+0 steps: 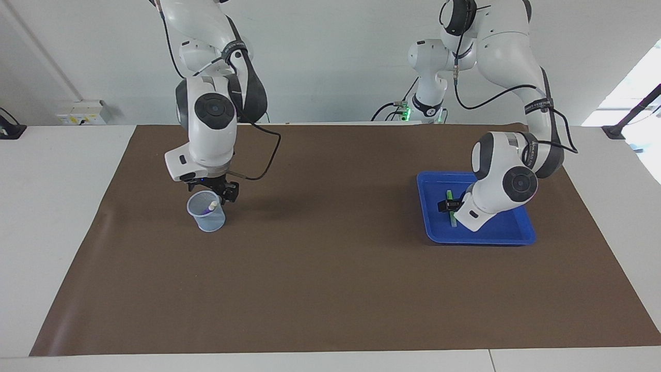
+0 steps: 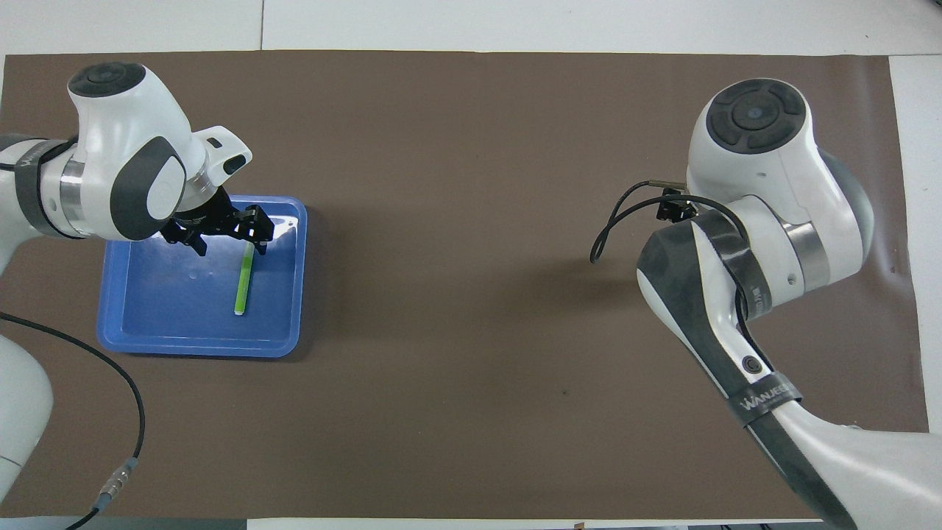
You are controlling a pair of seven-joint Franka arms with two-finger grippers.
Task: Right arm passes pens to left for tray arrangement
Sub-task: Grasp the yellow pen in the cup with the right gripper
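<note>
The green pen (image 2: 241,283) lies flat in the blue tray (image 2: 162,324) at the left arm's end of the table. My left gripper (image 2: 228,243) hangs open just over the pen's farther end, holding nothing; the facing view shows it (image 1: 448,205) low above the tray (image 1: 511,235). My right gripper (image 1: 213,190), with its blue light, hovers open right over the pale-blue cup (image 1: 206,217). A purple pen (image 1: 211,206) with a whitish tip leans inside that cup. In the overhead view the right arm (image 2: 758,221) hides the cup and the gripper.
A brown mat (image 1: 330,268) covers the table. Two small white arms with green lights (image 1: 413,108) stand at the robots' end. A black cable (image 2: 625,213) loops off the right wrist.
</note>
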